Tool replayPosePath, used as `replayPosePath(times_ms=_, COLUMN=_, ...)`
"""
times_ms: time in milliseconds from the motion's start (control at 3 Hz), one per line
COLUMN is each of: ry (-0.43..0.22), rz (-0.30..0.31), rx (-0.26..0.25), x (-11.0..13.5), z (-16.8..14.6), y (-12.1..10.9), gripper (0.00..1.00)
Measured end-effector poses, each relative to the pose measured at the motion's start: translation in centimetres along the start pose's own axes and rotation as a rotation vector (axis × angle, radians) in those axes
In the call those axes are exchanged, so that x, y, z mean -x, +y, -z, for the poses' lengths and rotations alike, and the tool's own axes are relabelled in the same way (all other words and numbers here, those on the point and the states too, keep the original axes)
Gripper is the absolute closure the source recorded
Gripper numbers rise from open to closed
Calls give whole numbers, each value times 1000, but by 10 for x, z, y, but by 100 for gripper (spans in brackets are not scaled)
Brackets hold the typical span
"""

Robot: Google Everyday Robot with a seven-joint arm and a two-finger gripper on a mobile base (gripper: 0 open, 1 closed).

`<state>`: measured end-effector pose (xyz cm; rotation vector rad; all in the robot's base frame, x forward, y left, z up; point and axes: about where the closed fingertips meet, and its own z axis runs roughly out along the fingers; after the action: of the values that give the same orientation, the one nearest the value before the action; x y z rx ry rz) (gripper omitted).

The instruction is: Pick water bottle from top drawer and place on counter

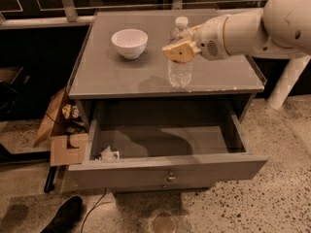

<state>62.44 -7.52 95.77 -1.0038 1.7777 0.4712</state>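
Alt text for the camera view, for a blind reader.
The gripper, reaching in from the picture's right, holds the bottle upright over the counter, near a white bowl. Below, the drawer stands open.

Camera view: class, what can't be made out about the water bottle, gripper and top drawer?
Middle of the water bottle: covered by the gripper holding it.
Its base: touching the counter or above, unclear.
In the top drawer, a white scrap at front left: too small to identify.

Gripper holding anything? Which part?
Yes. The gripper holds the bottle by its upper body, just below the neck, upright over the counter.
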Motion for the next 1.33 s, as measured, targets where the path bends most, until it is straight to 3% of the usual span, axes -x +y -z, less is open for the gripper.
replayPosePath(times_ms=667, ry=-11, rz=9, rx=-40, x=14, z=-49, y=-54, gripper=100)
replayPosePath(times_ms=1333, ry=24, rz=-38, rx=-65, x=11, z=-74, y=-84, gripper=100)
